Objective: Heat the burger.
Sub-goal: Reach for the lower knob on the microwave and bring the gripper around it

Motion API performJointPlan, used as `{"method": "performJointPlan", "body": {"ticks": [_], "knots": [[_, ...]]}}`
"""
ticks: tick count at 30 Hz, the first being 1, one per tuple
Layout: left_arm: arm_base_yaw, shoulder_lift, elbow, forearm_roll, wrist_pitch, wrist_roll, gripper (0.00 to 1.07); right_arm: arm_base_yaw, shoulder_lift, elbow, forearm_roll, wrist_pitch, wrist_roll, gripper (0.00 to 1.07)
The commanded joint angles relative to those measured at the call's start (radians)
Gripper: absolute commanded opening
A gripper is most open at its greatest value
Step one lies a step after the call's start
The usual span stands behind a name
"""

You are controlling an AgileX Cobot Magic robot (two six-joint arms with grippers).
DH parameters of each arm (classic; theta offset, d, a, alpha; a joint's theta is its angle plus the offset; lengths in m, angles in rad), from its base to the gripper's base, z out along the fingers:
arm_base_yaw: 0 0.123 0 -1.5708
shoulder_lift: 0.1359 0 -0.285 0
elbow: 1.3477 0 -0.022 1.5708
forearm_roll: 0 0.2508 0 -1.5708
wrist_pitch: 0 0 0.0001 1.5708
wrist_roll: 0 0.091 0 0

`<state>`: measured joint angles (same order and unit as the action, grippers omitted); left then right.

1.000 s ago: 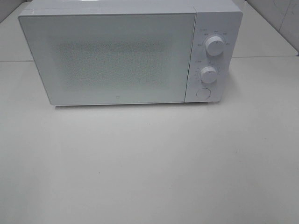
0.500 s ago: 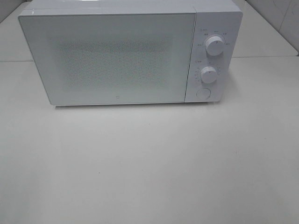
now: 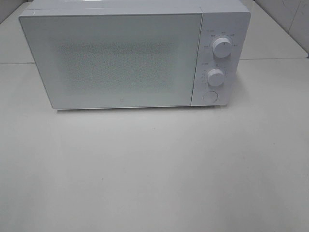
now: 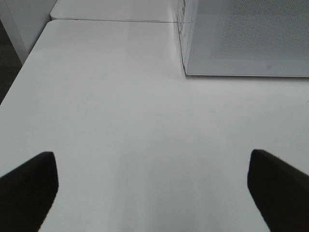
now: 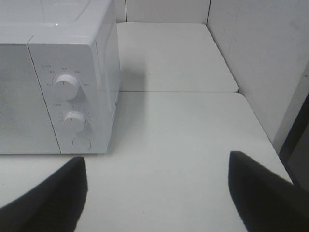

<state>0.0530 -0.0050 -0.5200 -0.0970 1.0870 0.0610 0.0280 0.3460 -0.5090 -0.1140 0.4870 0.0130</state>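
Note:
The burger is out of view in every frame. A white microwave (image 3: 116, 58) stands at the back of the table with its door shut; nothing shows through the dotted window. In the left wrist view my left gripper (image 4: 152, 193) hangs open over bare table, with the microwave's door corner (image 4: 246, 38) ahead of it. My right gripper (image 5: 154, 198) is open too, with nothing between its dark fingers (image 5: 260, 193), facing the microwave's control panel (image 5: 72, 96). Neither arm shows in the exterior high view.
The panel carries an upper knob (image 3: 221, 48), a lower knob (image 3: 216, 77) and a round button (image 3: 209, 96). The white table (image 3: 154, 169) spreads in front. A white wall (image 5: 260, 58) rises to the right of the microwave, and the table's left edge (image 4: 19, 72) drops to dark floor.

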Motion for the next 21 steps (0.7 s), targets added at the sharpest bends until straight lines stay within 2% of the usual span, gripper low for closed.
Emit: {"method": "performJointPlan", "body": {"ticks": [1,2,4,5,7,8,10,13,15,19,21], "knots": [[0.002,-0.016,0.003,0.002,-0.015,-0.006,1.01,-0.005,0.093,-0.002,-0.009,-0.155,-0.013,0.82],[0.002,-0.016,0.003,0.002,-0.015,-0.006,1.01,-0.005,0.093,-0.002,-0.009,-0.155,-0.013,0.82],[0.002,-0.016,0.003,0.002,-0.015,-0.006,1.01,-0.005,0.222,0.019,-0.009,-0.349,-0.013,0.82],[0.002,-0.016,0.003,0.002,-0.015,-0.006,1.01,-0.005,0.222,0.019,-0.009,-0.349,-0.013,0.82],[0.002,-0.016,0.003,0.002,-0.015,-0.006,1.01,-0.005,0.297,0.063,-0.006,-0.538,-0.013,0.82],[0.002,-0.016,0.003,0.002,-0.015,-0.006,1.01,-0.005,0.297,0.063,-0.006,-0.538,-0.013,0.82],[0.002,-0.016,0.003,0.002,-0.015,-0.006,1.01,-0.005,0.38,0.113,-0.005,-0.715,0.018,0.82],[0.002,-0.016,0.003,0.002,-0.015,-0.006,1.01,-0.005,0.407,0.128,-0.005,-0.766,0.037,0.82],[0.002,-0.016,0.003,0.002,-0.015,-0.006,1.01,-0.005,0.503,0.162,-0.005,-0.881,0.081,0.81],[0.002,-0.016,0.003,0.002,-0.015,-0.006,1.01,-0.005,0.576,0.18,-0.005,-0.953,0.075,0.81],[0.002,-0.016,0.003,0.002,-0.015,-0.006,1.01,-0.005,0.642,0.202,-0.005,-1.049,0.075,0.81]]}}
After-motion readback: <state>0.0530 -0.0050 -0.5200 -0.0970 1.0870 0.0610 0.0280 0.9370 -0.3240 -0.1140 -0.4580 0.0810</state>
